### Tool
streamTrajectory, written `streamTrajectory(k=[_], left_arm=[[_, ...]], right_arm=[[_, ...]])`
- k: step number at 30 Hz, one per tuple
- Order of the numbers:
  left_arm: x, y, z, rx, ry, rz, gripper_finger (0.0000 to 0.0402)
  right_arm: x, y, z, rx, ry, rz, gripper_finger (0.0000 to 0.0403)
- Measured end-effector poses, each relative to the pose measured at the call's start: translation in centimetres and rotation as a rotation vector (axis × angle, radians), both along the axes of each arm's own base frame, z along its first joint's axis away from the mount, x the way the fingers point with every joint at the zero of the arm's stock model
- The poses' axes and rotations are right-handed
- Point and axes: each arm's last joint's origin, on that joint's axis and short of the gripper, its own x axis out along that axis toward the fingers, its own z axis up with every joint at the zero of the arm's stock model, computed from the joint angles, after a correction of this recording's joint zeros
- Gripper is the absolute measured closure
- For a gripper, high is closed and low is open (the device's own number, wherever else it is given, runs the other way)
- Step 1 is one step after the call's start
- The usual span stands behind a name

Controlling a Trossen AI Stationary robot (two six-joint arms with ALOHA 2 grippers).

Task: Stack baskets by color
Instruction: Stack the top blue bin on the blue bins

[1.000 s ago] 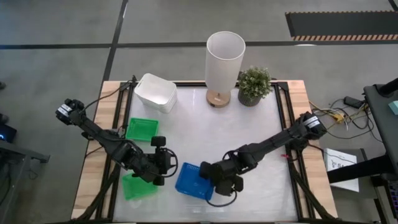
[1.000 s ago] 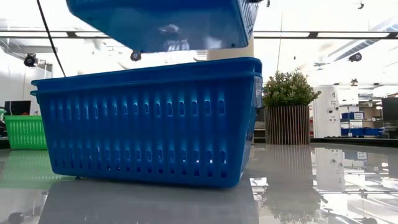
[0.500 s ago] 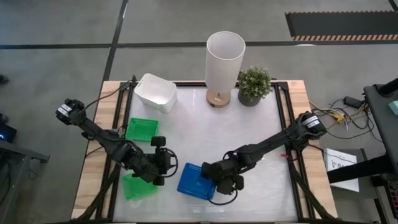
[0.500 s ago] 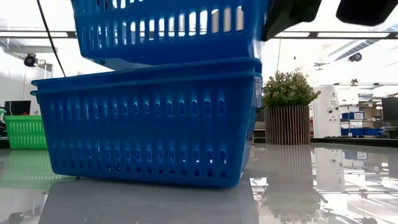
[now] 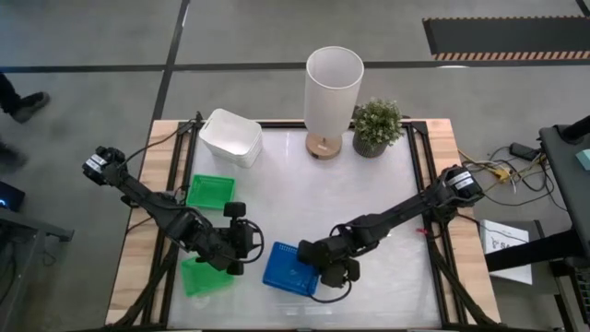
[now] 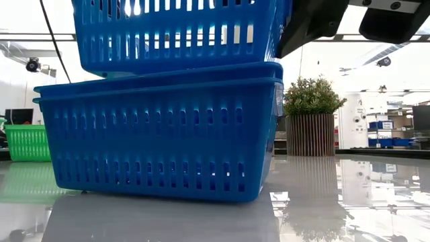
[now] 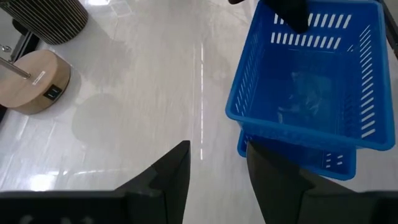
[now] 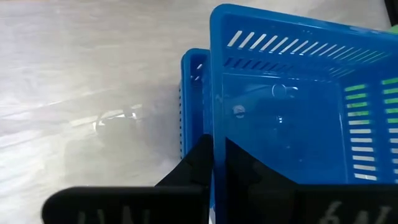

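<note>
My right gripper (image 5: 318, 261) is shut on a blue basket (image 6: 181, 33). That basket sits a little askew over the blue baskets (image 6: 161, 128) standing on the table near its front edge, its bottom sunk just inside their top rim. Left of the blue baskets my left gripper (image 5: 241, 242) hovers open over bare table with nothing between its fingers (image 7: 168, 180). One green basket (image 5: 210, 191) rests on the table at the left. A second green basket (image 5: 205, 275) lies at the near left. A white basket (image 5: 230, 136) stands at the far left. My right gripper pinches the rim of the upper blue basket's wall (image 8: 212, 134) on the side toward the table's right. One finger (image 8: 189, 171) is outside the wall and one (image 8: 255, 177) inside. The fingers slant down from the right. The basket stays upright, slightly tilted, its bottom inside the lower baskets' rim (image 6: 168, 72).
A tall white cylinder lamp on a wooden foot (image 5: 332, 88) and a potted plant (image 5: 376, 127) stand at the far edge. Bare tabletop (image 5: 369, 194) lies in the middle and to the right. Wooden side rails (image 5: 138, 240) border the table.
My right gripper has gone down with the blue basket. The basket has sunk from clear above the blue baskets until its bottom sits within their rim, and it has levelled out from a steep tilt.
</note>
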Motion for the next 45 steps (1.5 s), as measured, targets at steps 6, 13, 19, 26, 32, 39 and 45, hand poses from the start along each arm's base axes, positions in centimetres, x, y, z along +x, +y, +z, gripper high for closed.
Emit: streamTrajectory(k=[6,13,19,26,32,39,45], left_arm=[[0.00,0.00,0.00,0.000,0.000,0.000,0.0260],[0.00,0.00,0.00,-0.001,0.000,0.000,0.0260],[0.00,0.00,0.00,-0.001,0.000,0.000,0.0260],[0.00,0.00,0.00,-0.002,-0.001,0.001,0.0260],[0.00,0.00,0.00,-0.002,-0.001,0.001,0.0260],[0.01,0.00,0.01,-0.001,-0.001,0.001,0.0260],[0.01,0.00,0.01,-0.001,-0.001,0.001,0.0260]], right_arm=[[0.09,-0.21,0.00,0.004,0.003,-0.013,0.0394],[0.23,-0.43,0.02,0.059,0.042,-0.112,0.0394],[0.27,-0.41,0.05,0.068,0.041,-0.121,0.0394],[0.27,-0.41,0.04,0.054,0.029,-0.097,0.0394],[0.27,-0.41,0.03,0.048,0.024,-0.087,0.0394],[0.15,-0.44,-0.05,0.001,0.004,-0.015,0.0394],[0.19,-0.34,-0.03,0.014,0.004,-0.031,0.0391]])
